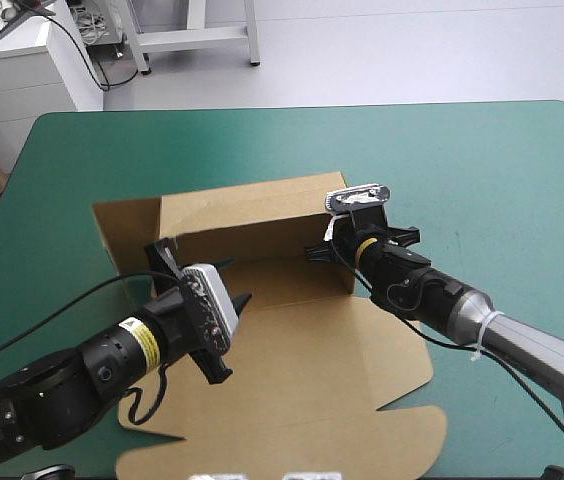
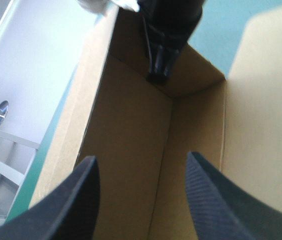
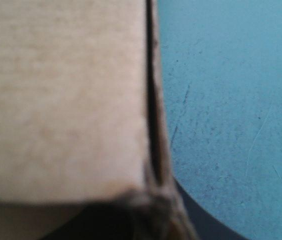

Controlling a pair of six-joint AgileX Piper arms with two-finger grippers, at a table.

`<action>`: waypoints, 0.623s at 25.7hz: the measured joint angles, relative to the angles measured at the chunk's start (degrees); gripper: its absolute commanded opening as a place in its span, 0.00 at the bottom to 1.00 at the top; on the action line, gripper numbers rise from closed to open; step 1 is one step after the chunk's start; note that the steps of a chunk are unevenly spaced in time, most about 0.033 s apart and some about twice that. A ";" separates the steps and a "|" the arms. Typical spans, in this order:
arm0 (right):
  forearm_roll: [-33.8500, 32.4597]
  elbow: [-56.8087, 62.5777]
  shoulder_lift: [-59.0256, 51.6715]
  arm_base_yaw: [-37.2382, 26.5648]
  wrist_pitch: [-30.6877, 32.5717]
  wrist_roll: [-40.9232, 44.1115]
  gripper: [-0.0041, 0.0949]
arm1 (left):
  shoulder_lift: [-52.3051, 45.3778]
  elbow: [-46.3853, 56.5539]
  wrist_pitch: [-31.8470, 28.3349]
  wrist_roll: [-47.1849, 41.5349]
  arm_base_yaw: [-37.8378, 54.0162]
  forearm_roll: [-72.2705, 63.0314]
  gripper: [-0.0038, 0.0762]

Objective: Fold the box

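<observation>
- High view: the brown cardboard box (image 1: 292, 360) lies on the teal-green worktop (image 1: 462, 160). Its back wall is raised between the left tool (image 1: 202, 272) and the right tool (image 1: 324, 250). The lid lies flat, so we judge it roughly half done.
- Left wrist view: the left tool (image 2: 140, 157) is released, with an inner corner of the box ahead of it.
- Right wrist view: the right tool (image 3: 153, 205) is clenched on a wall edge.

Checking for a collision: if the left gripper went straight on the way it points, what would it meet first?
Likely the box: the crease where its raised wall meets the floor, ahead of the open left gripper. The right gripper lies farther along.
</observation>
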 measured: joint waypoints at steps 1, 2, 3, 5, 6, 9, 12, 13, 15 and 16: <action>3.23 -0.59 0.12 -0.55 0.19 -2.61 0.02 | -0.21 -2.30 0.34 0.00 0.00 0.32 0.39; 7.43 -1.55 0.25 -1.38 0.72 -6.61 0.02 | -0.27 -5.13 1.26 0.00 0.00 1.27 0.36; 9.56 -2.17 0.26 -1.77 1.12 -8.77 0.02 | -0.19 -6.49 1.97 0.00 0.00 2.34 0.34; 14.50 -3.45 0.41 -2.52 2.17 -14.56 0.02 | 0.17 -9.80 4.55 0.00 0.00 4.63 0.28; 16.14 -3.99 0.47 -2.68 2.80 -16.67 0.02 | 0.42 -11.05 6.18 0.00 0.00 5.55 0.25; 21.63 -7.22 0.73 -2.93 7.70 -24.77 0.02 | 2.21 -16.41 12.82 0.00 0.91 8.09 0.11; 25.36 -10.01 0.83 -3.06 13.61 -29.18 0.02 | 3.70 -19.03 14.91 0.00 4.27 8.15 0.05; 26.64 -11.15 0.88 -3.19 15.60 -30.67 0.02 | 4.23 -19.79 15.25 0.00 6.02 8.15 0.06; 28.65 -13.49 0.90 -3.42 18.67 -33.26 0.02 | 5.12 -21.00 15.48 0.00 9.81 7.72 0.06; 30.40 -15.93 0.90 -3.94 21.42 -36.20 0.02 | 5.90 -22.22 15.53 0.00 14.40 6.37 0.06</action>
